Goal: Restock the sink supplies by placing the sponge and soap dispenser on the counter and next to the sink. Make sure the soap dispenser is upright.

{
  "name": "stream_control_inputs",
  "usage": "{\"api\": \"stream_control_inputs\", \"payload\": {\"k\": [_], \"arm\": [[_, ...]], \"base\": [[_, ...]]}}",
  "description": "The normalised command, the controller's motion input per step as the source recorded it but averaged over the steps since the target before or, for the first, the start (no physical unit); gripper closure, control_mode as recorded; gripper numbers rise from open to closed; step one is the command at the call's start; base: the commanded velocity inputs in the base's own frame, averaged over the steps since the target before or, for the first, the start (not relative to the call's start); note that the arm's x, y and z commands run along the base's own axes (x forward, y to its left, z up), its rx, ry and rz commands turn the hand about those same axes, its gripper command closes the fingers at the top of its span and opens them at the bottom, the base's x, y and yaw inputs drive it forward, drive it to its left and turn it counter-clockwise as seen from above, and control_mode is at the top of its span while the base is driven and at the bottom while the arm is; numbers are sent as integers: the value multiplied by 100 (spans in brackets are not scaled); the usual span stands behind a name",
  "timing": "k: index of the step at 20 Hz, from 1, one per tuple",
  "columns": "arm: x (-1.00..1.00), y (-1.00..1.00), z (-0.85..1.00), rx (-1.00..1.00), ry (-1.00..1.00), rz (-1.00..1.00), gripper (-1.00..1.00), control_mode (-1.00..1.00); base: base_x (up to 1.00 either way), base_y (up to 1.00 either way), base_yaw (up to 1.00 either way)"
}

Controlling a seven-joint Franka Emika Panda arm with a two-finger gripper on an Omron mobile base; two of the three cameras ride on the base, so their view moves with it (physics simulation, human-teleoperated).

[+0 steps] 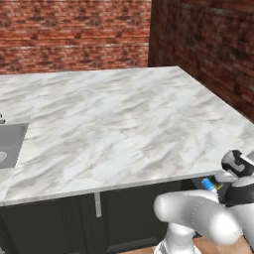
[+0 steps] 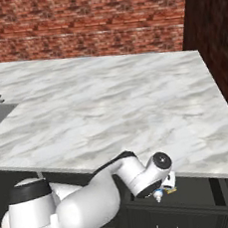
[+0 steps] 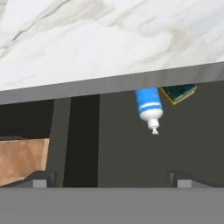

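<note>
The soap dispenser lies on its side below the counter edge, in what looks like an open drawer or cabinet space, its white pump end pointing toward the hand camera. Just beside it, at its far end, sits the sponge — yellow edge and dark green face, half tucked under the overhang. In the left base view the blue bottle shows just past the wrist, low at the right.

The gripper is released, jaws spread wide, its tips apart from the bottle and holding nothing. The sink lies well away at the counter's left end.

The step in hand looks like reaching for the bottle. Best to come in level under the overhang, straddle the blue body across its width rather than the slim pump, and close mid-body — that should make standing it upright easier later.
</note>
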Motion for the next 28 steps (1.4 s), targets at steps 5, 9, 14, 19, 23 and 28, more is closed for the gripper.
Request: {"api": "stream_control_inputs", "payload": {"k": [5, 9, 14, 19, 23, 28], "arm": [[20, -6, -47, 0, 4, 0, -100, -100], [9, -11, -40, 1, 2, 0, -100, -100], [1, -14, -37, 1, 0, 0, -100, -100], [-3, -19, -36, 1, 1, 0, -100, -100], [-19, -18, -27, 0, 7, 0, -100, -100], [-32, -17, -21, 0, 10, 0, -100, -100]], "base": [[0, 0, 0], [0, 0, 0], [0, 0, 0], [0, 0, 0], [0, 0, 0], [0, 0, 0]]}}
